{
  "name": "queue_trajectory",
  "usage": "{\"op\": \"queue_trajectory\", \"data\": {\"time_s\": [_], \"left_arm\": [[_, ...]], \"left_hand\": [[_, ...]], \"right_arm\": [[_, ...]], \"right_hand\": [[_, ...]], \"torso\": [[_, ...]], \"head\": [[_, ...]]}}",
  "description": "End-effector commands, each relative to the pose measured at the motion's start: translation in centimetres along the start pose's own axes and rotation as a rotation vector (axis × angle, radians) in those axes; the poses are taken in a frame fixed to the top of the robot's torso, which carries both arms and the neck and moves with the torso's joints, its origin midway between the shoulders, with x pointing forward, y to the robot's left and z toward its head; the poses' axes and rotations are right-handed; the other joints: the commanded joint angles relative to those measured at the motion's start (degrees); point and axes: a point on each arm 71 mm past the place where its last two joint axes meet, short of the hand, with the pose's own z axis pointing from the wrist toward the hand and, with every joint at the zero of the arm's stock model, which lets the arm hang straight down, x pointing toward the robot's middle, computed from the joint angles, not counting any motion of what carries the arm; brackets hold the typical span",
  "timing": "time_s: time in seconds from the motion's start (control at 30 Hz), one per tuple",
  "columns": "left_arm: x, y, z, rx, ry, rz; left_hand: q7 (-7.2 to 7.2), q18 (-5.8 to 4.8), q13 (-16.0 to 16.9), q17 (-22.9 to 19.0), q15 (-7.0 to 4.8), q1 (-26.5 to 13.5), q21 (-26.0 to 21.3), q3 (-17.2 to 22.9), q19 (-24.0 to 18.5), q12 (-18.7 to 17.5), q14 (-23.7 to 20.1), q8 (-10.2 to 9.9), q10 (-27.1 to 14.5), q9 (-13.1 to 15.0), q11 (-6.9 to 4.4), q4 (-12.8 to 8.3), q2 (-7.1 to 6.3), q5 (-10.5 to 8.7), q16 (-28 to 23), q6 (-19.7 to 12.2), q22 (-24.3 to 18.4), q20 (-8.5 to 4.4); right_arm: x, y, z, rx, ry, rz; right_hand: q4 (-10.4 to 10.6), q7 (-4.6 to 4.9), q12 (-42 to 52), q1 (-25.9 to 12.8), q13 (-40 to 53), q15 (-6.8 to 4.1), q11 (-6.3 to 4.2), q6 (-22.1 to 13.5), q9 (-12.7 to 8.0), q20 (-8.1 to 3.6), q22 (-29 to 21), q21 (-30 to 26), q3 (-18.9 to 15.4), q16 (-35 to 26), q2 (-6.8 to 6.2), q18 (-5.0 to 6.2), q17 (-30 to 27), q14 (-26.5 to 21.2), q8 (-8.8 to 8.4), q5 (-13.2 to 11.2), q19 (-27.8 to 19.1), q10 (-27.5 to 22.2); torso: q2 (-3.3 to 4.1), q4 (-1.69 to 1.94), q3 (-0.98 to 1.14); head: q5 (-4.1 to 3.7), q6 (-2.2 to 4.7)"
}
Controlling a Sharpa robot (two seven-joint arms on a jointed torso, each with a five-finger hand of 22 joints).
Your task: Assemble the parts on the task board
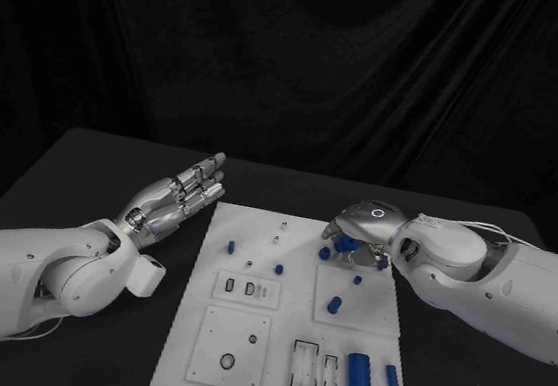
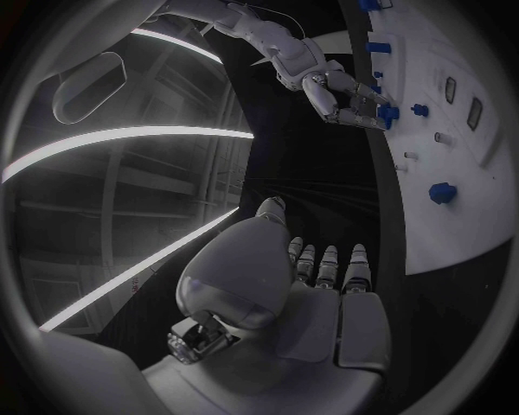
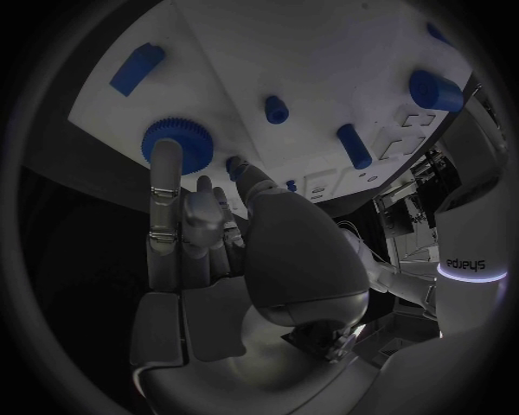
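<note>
A: First, head view. Left hand [image 1: 179,194] lay off the left edge of the task board [image 1: 283,356], fingers straight and apart, nothing in it. Right hand [image 1: 359,238] was bent down over the board's far right part, fingers curled about a small blue gear [image 1: 344,248].

B: Was it held?

A: I could not tell from there. Other blue parts noted: a peg [image 1: 230,244] at the left, a large cylinder [image 1: 358,377] and a slimmer one [image 1: 392,384] at the near right corner, lying flat.

B: Left wrist view?

A: Left hand's palm and fingers [image 2: 327,264] were extended over the dark surface [image 2: 324,181], empty. The right hand [image 2: 351,102] showed far off at the board edge, fingers down among blue pieces.

B: Right wrist view?

A: Gear [image 3: 180,147] sat on the board with a toothed rim; one finger [image 3: 164,186] lay straight against its rim, the rest loosely curled nearby. Touching, but grip unconfirmed, so contact only.

B: Handling judgement?

A: Gear looked like rigid plastic, light, not fragile. The teeth should give purchase, though a thin disc flat on a smooth board is hard to lift. I'd pinch across the rim on opposite sides rather than from the top face. It may skate if pushed from one side.
</note>
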Motion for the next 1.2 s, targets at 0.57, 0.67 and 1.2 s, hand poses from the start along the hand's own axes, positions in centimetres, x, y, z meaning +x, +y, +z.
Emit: {"op": "queue_trajectory", "data": {"time_s": [0.57, 0.67, 1.2], "left_arm": [[0.1, -0.3, 0.2, 0.04, 0.024, -0.013], [0.1, -0.3, 0.2, 0.038, 0.025, -0.014], [0.0, -0.1, 0.3, 0.027, 0.034, -0.02]], "left_hand": [[1.16, 0.85, 0.0, -0.1, 0.71, 1.1, -0.2, 0.6, 0.0, -0.4, -0.1, 0.4, 0.0, 0.1, 0.76, -0.1, -0.07, 0.56, -0.2, 0.5, -0.1, 0.8], [1.32, 0.85, 0.0, -0.1, 0.74, 1.2, -0.2, 0.7, 0.0, -0.4, -0.1, 0.4, 0.0, 0.1, 0.8, -0.1, -0.07, 0.58, -0.2, 0.6, -0.1, 0.85], [2.21, 0.86, 0.0, -0.1, 1.08, 1.6, -0.2, 1.0, 0.0, -0.4, -0.1, 0.5, 0.0, 0.2, 1.14, -0.1, 0.02, 0.75, -0.2, 1.2, -0.1, 1.21]], "right_arm": [[0.8, 0.5, 0.4, -0.048, -0.016, 0.005], [1.0, 0.5, 0.5, -0.052, -0.014, 0.008], [1.3, 0.7, 0.8, -0.099, -0.078, 0.054]], "right_hand": [[1.7, 0.51, -1.0, -0.5, -0.1, 0.23, 0.19, 2.0, 0.3, 0.2, 2.7, 1.7, 2.2, 0.7, 1.94, -0.75, 1.0, 0.1, 0.75, 0.8, -0.7, 1.3], [1.9, 0.51, -1.2, -0.6, -0.1, 0.26, 0.2, 2.5, 0.3, 0.21, 3.0, 1.9, 2.5, 0.7, 2.09, -0.74, 1.2, 0.2, 0.89, 0.9, -0.7, 1.4], [2.2, -0.29, -2.0, 1.7, -0.1, -0.16, -0.56, 10.5, 1.7, -0.04, 8.2, 5.2, 9.1, 1.6, 5.28, -1.13, 2.7, 0.6, 3.5, -1.8, -0.7, 7.4]], "torso": [[-0.38, -0.11, 0.0], [-0.43, -0.13, -0.01], [-0.46, -0.1, 0.01]], "head": [[0.09, -0.83], [0.14, -1.11], [0.65, -1.91]]}}
